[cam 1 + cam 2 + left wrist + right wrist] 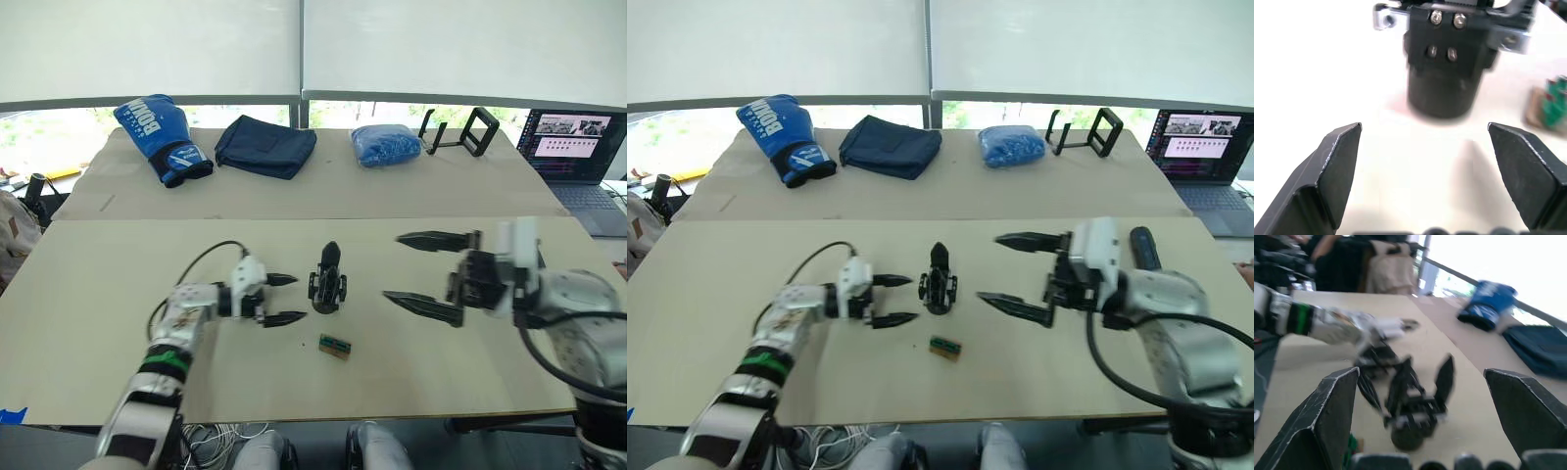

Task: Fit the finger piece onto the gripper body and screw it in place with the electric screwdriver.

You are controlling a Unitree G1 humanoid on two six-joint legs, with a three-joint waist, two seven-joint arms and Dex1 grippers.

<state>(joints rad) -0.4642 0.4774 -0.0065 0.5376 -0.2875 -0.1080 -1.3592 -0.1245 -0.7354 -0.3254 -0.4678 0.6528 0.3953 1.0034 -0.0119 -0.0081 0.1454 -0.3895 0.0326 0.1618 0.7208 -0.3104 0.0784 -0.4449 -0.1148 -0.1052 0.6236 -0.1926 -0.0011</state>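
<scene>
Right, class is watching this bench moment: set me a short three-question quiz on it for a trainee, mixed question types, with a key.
1. True or false: the left end effector is shut on the gripper body.
2. Multiple choice: what lies on the table nearest the gripper body, on the robot's side? A) the blue boxing glove B) the small green-and-brown block C) the laptop
3. Fill in: the right end effector hangs with its fingers ____, to the right of the gripper body.

Key
1. False: its fingers are spread and stop just short of the gripper body.
2. B
3. open
</scene>
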